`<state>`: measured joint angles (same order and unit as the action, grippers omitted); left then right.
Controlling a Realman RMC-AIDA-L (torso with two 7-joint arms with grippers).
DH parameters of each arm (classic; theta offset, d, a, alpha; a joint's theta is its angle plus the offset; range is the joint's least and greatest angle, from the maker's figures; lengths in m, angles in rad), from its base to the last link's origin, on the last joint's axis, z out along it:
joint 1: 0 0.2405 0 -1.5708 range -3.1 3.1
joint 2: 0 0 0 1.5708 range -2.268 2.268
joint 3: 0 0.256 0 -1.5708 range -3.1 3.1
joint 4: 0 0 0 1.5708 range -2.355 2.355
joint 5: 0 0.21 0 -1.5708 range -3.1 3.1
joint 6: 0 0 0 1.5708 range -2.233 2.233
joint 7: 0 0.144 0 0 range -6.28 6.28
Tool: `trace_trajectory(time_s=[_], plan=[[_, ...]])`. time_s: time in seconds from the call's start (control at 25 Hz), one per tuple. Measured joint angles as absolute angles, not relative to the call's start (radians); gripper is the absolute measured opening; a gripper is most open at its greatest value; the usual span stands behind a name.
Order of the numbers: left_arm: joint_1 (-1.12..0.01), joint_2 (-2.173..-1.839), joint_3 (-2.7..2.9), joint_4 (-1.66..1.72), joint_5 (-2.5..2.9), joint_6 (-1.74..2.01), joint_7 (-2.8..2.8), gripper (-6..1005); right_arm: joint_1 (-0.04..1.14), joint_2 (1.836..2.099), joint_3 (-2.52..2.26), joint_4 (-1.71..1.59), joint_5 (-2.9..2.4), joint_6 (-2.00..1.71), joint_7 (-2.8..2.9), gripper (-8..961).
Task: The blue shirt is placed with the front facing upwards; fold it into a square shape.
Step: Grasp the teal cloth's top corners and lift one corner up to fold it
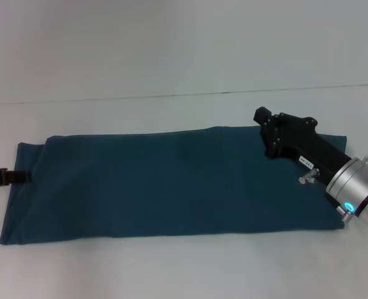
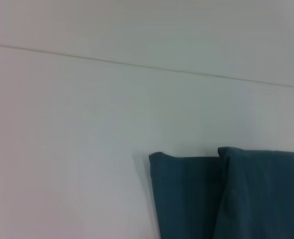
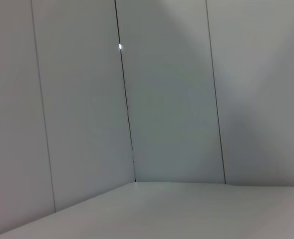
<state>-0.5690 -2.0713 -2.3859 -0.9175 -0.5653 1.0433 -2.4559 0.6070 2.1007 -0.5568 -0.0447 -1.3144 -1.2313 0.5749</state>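
The table under my work is plain white and matte, and a thin dark seam runs across it beyond the far edge of the cloth. On it lies the blue shirt, already folded into a long band that stretches from my left side to my right, flat, with its printed front out of sight. At the left end a narrower layer shows beside the main fold.

My right claw is over the far right corner of the shirt, the black body angled in from the silver wrist; I cannot tell whether its fingers are parted or closed, or whether they touch the cloth. My left claw shows only as a dark tip at the shirt's left edge, level with the table, and I cannot tell its state either.

The left wrist view gives what the head view does not: the shirt's end close up, two stacked layers with rounded fold edges, one set slightly behind the other, on bare white table. The right wrist view shows none of the cloth, only grey wall panels meeting at a corner above the pale surface.
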Motion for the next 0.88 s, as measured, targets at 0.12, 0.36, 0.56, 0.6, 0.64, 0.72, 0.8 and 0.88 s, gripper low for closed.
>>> trace_trajectory(time_s=[0.12, 0.36, 0.56, 0.6, 0.64, 0.72, 0.8, 0.88], plan=[[-0.596, -2.063, -2.386, -0.847, -0.531, 1.006, -2.455, 904, 0.610, 2.099, -0.557, -0.045, -1.314, -1.228, 0.581, 57], [-0.622, -2.059, -2.385, -0.777, -0.508, 0.955, -2.453, 904, 0.619, 2.097, -0.555, -0.049, -1.313, -1.224, 0.603, -1], [-0.638, -2.044, -2.394, -0.729, -0.513, 0.936, -2.454, 905, 0.628, 2.097, -0.562, -0.058, -1.313, -1.206, 0.631, -1], [-0.643, -2.039, -2.395, -0.716, -0.515, 0.934, -2.454, 905, 0.629, 2.097, -0.563, -0.058, -1.313, -1.203, 0.633, -1], [-0.648, -2.036, -2.396, -0.706, -0.516, 0.933, -2.454, 905, 0.630, 2.097, -0.563, -0.058, -1.313, -1.199, 0.636, -1], [-0.653, -2.034, -2.397, -0.695, -0.517, 0.931, -2.454, 905, 0.632, 2.097, -0.564, -0.058, -1.315, -1.190, 0.649, -1], [-0.656, -2.034, -2.397, -0.691, -0.518, 0.931, -2.452, 905, 0.634, 2.097, -0.565, -0.059, -1.318, -1.182, 0.662, -1], [-0.657, -2.034, -2.397, -0.691, -0.519, 0.933, -2.451, 905, 0.635, 2.097, -0.566, -0.059, -1.318, -1.180, 0.668, -1]])
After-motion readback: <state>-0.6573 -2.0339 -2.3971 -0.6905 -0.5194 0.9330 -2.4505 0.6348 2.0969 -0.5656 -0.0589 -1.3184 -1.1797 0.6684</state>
